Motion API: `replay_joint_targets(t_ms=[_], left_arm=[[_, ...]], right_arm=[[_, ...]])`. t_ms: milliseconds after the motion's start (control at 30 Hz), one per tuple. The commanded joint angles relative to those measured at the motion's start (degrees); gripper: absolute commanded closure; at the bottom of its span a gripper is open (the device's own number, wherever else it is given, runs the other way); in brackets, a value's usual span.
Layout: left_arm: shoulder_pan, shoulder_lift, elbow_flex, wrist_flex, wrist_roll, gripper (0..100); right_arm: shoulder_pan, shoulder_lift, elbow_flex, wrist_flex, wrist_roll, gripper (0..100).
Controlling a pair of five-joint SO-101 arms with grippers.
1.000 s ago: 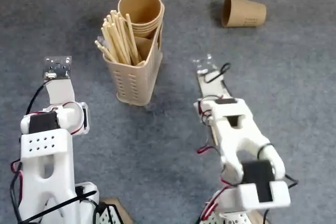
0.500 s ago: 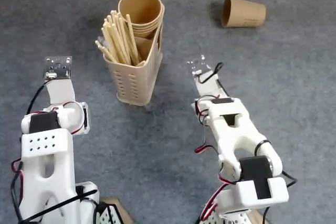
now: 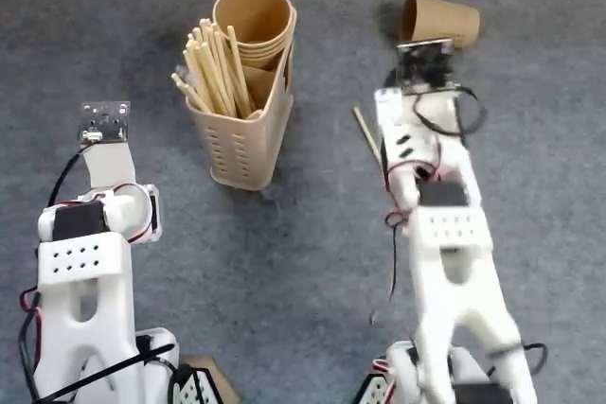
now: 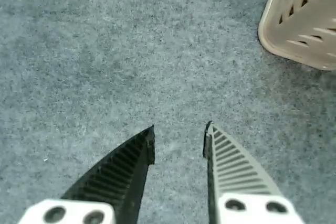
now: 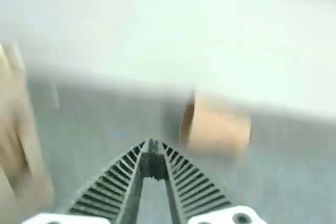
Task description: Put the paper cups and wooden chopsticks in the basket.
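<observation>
A beige slotted basket (image 3: pixel 243 139) stands on the grey carpet and holds several wooden chopsticks (image 3: pixel 216 68) and stacked paper cups (image 3: pixel 254 14). One brown paper cup (image 3: pixel 440 21) lies on its side at the back right. My right gripper (image 3: pixel 423 49) is raised high over the table, pointing nearly level. In the right wrist view that gripper (image 5: pixel 152 153) is shut and empty, with the cup (image 5: pixel 215 129) ahead of its tips. A single chopstick (image 3: pixel 367 136) lies beside the right arm. My left gripper (image 4: pixel 178 137) hangs open over bare carpet, left of the basket (image 4: pixel 302 24).
Grey carpet covers the whole table. A pale wall runs along the back edge behind the lying cup. The left arm's base (image 3: pixel 80 272) stands at the front left, the right arm's base (image 3: pixel 454 328) at the front right.
The right arm has lifted its gripper and tilted it up. A chopstick now shows on the carpet where its gripper was. The left arm has kept still.
</observation>
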Motion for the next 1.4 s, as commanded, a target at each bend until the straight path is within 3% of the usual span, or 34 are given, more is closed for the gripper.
replay_joint_targets(t_ms=[0, 100, 167, 267, 333, 467, 700, 1167, 1267, 1367], left_arm=[[-0.4, -1.5, -0.1, -0.8, -0.2, 82], [-0.5, -1.6, -0.1, -0.5, -0.2, 82], [-0.6, -1.6, -0.1, -0.5, -0.2, 82], [-0.5, -1.6, -0.1, -0.6, -0.2, 82], [-0.4, -1.6, -0.1, -0.7, -0.2, 82], [-0.4, -1.6, -0.1, -0.5, -0.2, 82], [-0.6, -1.6, -0.1, -0.4, -0.2, 82], [-0.5, -1.6, -0.1, -0.5, -0.2, 82], [-0.5, -1.6, -0.1, -0.4, -0.2, 82], [-0.5, -1.6, -0.1, -0.4, -0.2, 82]], right_arm=[[-4.9, -10.2, 0.2, -6.5, -1.8, 99.5], [-6.8, -11.5, 0.4, -5.1, 4.2, 99.5], [-6.6, -11.4, 1.5, 2.9, 7.1, 99.5], [-5.3, -11.4, 4.8, 15.9, 5.2, 99.5], [-4.4, -11.3, 8.2, 19.1, 2.3, 99.5], [-1.5, -7.8, 13.1, 19.1, 1.2, 98.8], [-0.3, 11.3, 8.7, 18.8, 0.8, 81.6], [1.2, 35.6, 4.4, 4.1, 1.1, 81.0], [1.8, 38.9, 4.4, 1.9, 1.2, 83.7], [1.8, 39.3, 4.4, 1.8, 1.2, 99.8]])
